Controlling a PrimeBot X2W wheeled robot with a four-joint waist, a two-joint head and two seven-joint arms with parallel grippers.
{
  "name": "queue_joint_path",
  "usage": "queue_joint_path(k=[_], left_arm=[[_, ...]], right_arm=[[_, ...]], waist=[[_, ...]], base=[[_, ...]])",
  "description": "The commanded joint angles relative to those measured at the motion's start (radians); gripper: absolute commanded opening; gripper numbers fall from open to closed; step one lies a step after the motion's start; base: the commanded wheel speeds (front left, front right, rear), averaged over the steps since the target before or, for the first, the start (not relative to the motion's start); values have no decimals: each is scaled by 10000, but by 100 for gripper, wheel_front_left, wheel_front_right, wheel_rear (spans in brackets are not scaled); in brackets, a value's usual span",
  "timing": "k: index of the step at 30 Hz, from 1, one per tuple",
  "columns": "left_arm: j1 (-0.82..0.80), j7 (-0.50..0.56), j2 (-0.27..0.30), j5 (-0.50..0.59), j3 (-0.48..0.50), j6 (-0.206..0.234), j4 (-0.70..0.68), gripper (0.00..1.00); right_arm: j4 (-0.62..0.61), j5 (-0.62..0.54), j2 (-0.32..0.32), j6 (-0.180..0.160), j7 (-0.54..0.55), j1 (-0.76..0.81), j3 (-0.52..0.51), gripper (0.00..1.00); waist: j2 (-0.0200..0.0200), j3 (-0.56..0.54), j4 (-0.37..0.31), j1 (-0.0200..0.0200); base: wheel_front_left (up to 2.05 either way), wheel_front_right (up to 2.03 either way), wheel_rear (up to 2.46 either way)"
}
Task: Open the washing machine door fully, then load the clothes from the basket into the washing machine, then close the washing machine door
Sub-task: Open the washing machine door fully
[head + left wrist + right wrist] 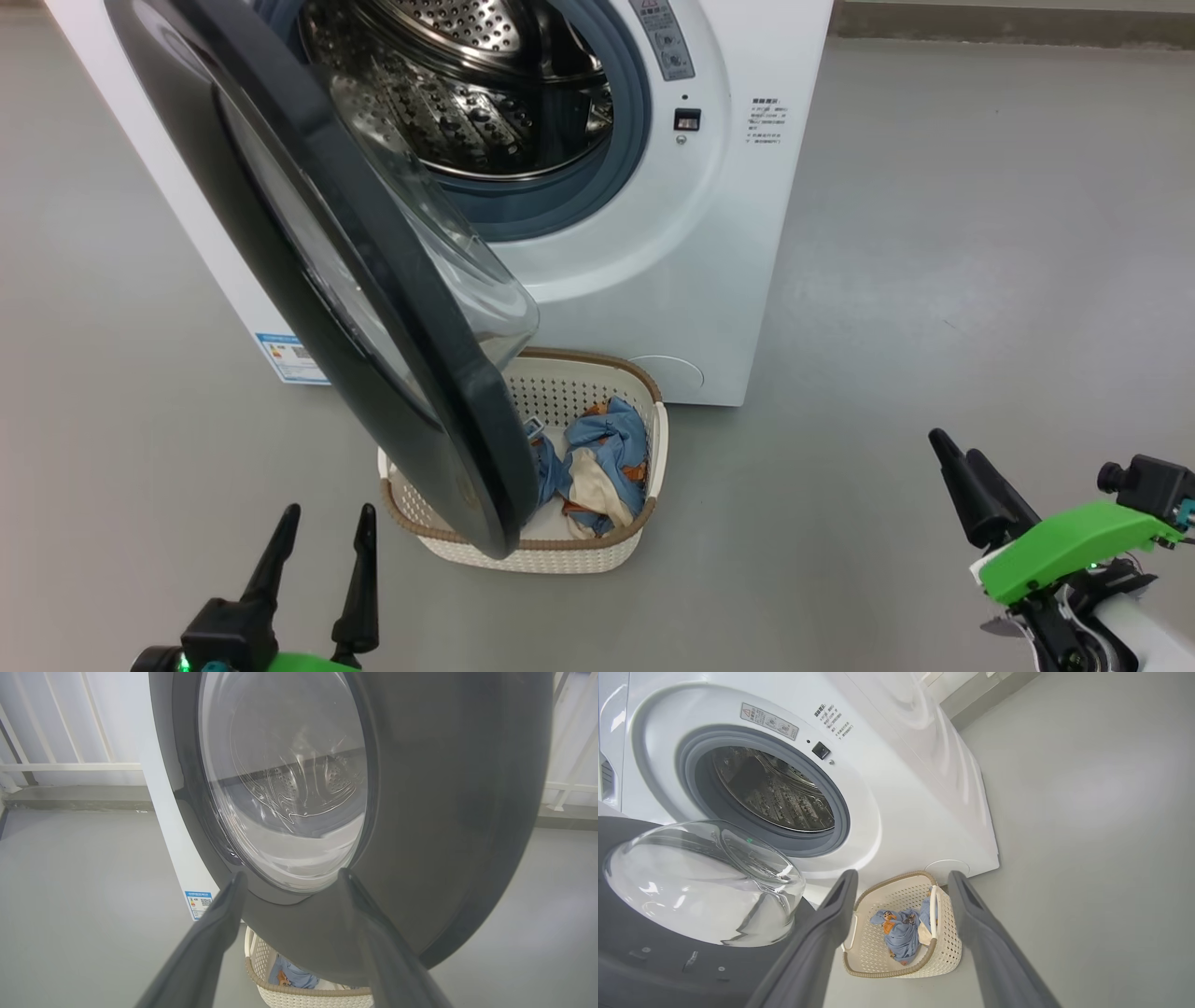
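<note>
Fingers first: my left fingers (358, 583) and my right fingers (994, 509) are both spread wide and hold nothing. Near my left fingers hangs the big round door (439, 392) with a shiny black ring and clear glass, only part way open. It hides half of the small cream plastic basket (560, 553) with holes, where the light-blue clothes (602, 443) lie, in front of the big white washing machine (709, 280). If I reach in now, my arm could bump the door and knock the basket.
</note>
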Motion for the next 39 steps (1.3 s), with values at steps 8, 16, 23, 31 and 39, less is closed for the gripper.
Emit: queue_joint_path(k=[8, 16, 23, 31, 39], left_arm=[[-161, -94, 80, 37, 391, -18, -251, 100], [-191, -94, 70, 21, 386, -19, -264, 100], [-216, -94, 65, 22, 404, -20, -264, 100], [-231, -94, 62, 13, 398, -20, -249, 100], [-231, -94, 60, 15, 389, -21, -193, 100]], right_arm=[[431, -2290, -264, 58, -402, 131, -318, 100], [-60, -4870, 396, 58, -406, 791, -2312, 100], [-986, -7055, 992, 58, -407, 1464, -3732, 100], [-1750, -8680, 1644, 58, -407, 2092, -4980, 100], [-1854, -9389, 2091, 58, -407, 2570, -5351, 100]], waist=[[0, 18, 27, 0], [0, 56, 75, 0], [0, 63, 93, 0], [0, 29, 108, 0], [0, -42, 157, 0]], base=[[0, 0, 0], [0, 0, 0], [0, 0, 0], [0, 0, 0], [0, 0, 0]])
